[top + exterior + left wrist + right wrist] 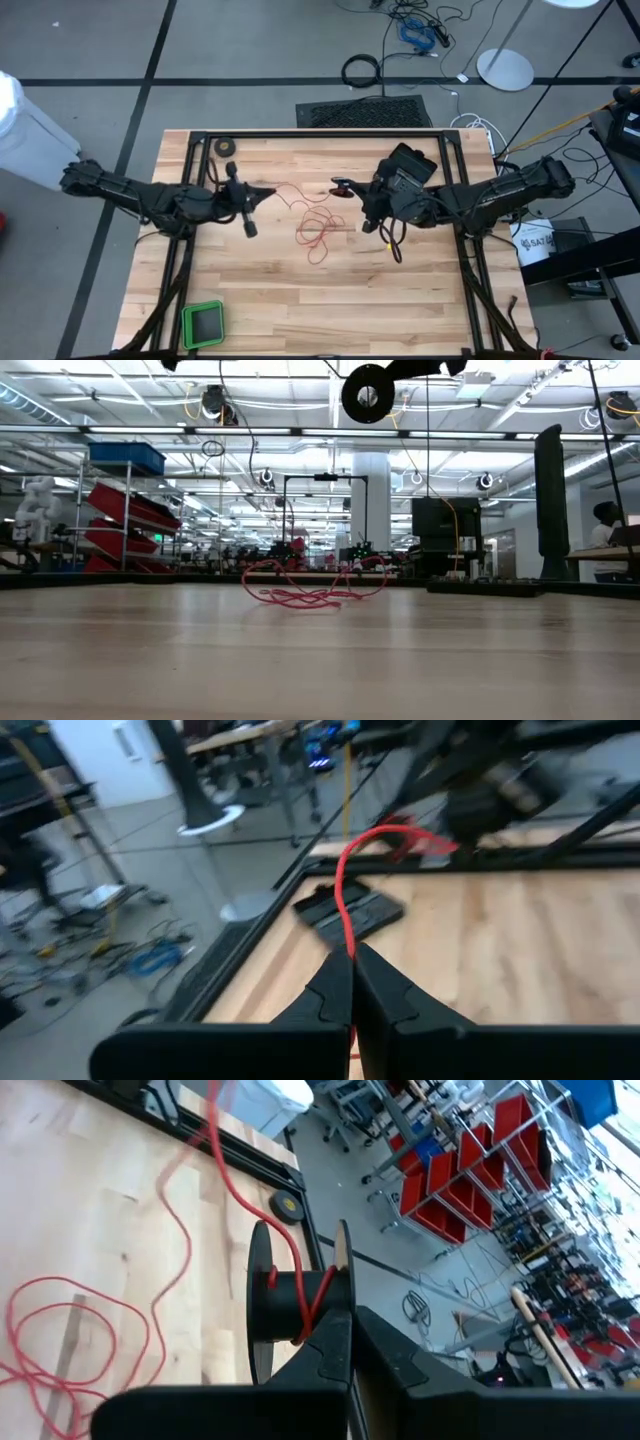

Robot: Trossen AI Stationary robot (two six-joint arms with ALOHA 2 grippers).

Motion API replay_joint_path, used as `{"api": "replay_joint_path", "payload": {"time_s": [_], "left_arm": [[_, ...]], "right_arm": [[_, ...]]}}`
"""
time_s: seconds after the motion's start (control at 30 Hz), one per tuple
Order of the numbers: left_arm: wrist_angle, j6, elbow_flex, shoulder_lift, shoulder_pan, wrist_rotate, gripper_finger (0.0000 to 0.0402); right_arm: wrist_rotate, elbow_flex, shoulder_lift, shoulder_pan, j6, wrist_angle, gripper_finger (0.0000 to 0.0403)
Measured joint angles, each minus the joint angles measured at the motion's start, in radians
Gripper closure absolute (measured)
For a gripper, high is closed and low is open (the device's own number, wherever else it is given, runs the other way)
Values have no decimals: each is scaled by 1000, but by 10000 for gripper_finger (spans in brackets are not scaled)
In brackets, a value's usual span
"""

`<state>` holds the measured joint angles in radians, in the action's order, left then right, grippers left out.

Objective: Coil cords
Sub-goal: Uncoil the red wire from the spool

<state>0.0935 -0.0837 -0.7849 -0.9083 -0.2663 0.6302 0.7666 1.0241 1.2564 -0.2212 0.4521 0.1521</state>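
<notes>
The cords are one thin red wire [315, 232] and a small black reel [290, 1305]. Most of the wire lies in loose loops [315, 590] on the middle of the wooden table [260, 290]. My left gripper [262, 194] is shut on one stretch of the wire, above the table left of the loops. Right of the loops, my right gripper [350, 188] is shut on the reel [343, 186]. In the low view the reel [367, 393] hangs high above the tabletop. A few turns of wire wrap the reel's core. My left gripper pinches the red wire [350, 942] between its two fingertips, a single strand. From the tips the wire arcs up and away [345, 870] toward the other arm, slack and clear of the table. My right gripper pinches the reel by the flange nearest to it [343, 1260], at its rim, between the two fingertips. The reel is lifted clear of the table with its axis about level. Red wire [215, 1160] runs slack from its core [300, 1305] across to my left gripper.
A black tape roll [226, 147] lies at the table's far left corner. A green tray [203, 324] sits at the near left. A flat black object [345, 910] lies near the far edge. The black frame rails [310, 134] border the table.
</notes>
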Motion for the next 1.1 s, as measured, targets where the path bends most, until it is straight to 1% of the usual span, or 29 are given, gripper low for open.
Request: {"api": "replay_joint_path", "payload": {"time_s": [0.27,0.43,0.53,0.63,0.8,0.93,1.1], "left_arm": [[-133,0,0,-21,-41,-126,402],[-234,0,0,-79,-59,-227,402],[-304,-1,0,-145,-65,-289,402],[-409,-4,0,-225,-64,-354,402],[-586,0,0,-382,-46,-452,402],[-726,1,0,-511,-40,-481,402],[-852,42,0,-649,-12,-508,402]], "right_arm": [[-1,0,0,50,-40,-5,403],[-5,0,0,91,-80,-7,403],[-5,0,0,114,-96,-7,403],[-5,0,0,128,-98,-14,403],[-5,0,0,153,-94,-27,403],[-5,0,0,161,-94,-35,403],[-12,0,0,162,-80,-69,403]]}}
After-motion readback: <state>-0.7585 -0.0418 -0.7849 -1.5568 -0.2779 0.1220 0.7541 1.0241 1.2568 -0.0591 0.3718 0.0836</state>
